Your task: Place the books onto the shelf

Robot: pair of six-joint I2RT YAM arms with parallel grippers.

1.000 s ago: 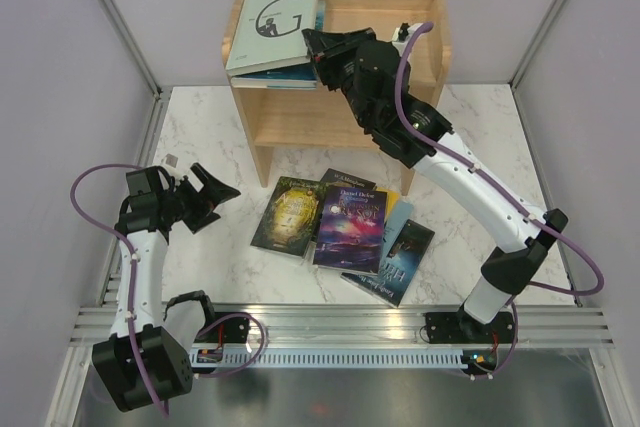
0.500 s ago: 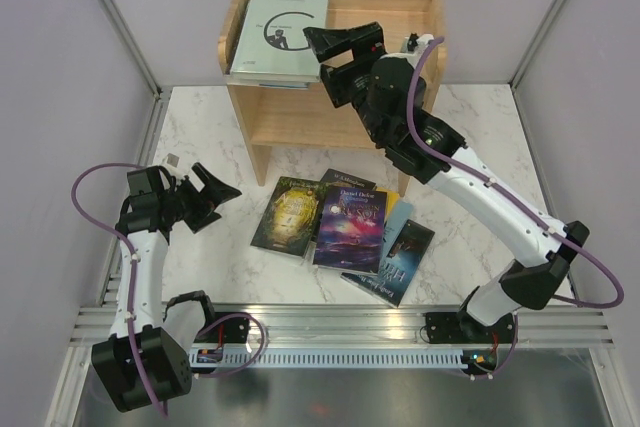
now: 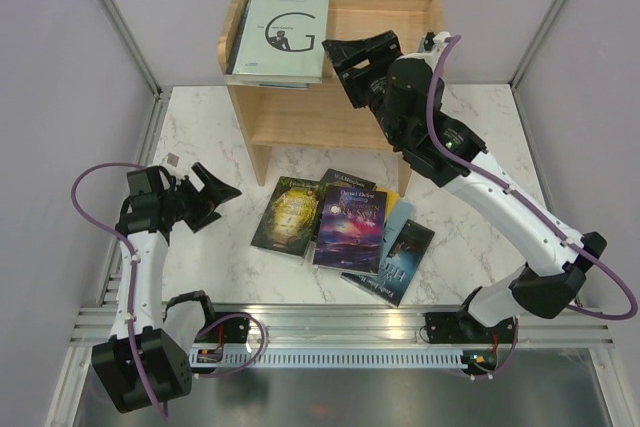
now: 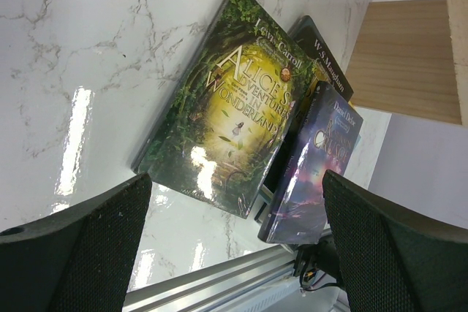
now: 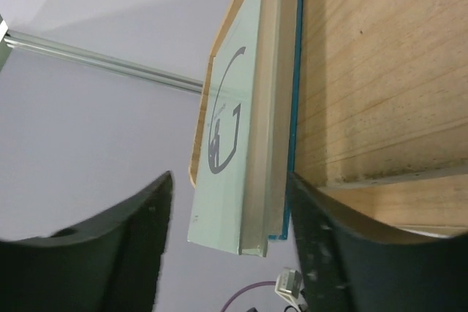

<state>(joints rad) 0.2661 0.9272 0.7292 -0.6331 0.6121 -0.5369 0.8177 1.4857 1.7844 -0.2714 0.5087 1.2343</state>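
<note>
A pale green book with a large black "G" (image 3: 285, 35) lies flat on a blue book (image 5: 295, 71) at the left end of the top board of the wooden shelf (image 3: 390, 17). The shelf stands at the far edge of the white marble tabletop (image 3: 200, 117).

The right gripper (image 3: 336, 62) hangs over the top board just right of this small stack. Its fingers (image 5: 102, 253) are spread wide and hold nothing. From the wrist camera, the book's long edge sits between the fingers and beyond their tips. Whether a tip grazes the cover cannot be told.

The step in hand appears to be clearing away from the placed book. To do it well, the arm should pull straight back and up, fingers kept apart, so nothing drags the stack over the board's front edge.

The other books lie fanned out in the middle of the tabletop, in front of the shelf. They include Alice's Adventures in Wonderland (image 3: 288, 215), a purple Defoe paperback (image 3: 350, 227) and a black book (image 3: 405, 262).

The left gripper (image 3: 218, 179) hovers near the tabletop's left edge, fingers wide apart and empty, well short of Alice.
</note>
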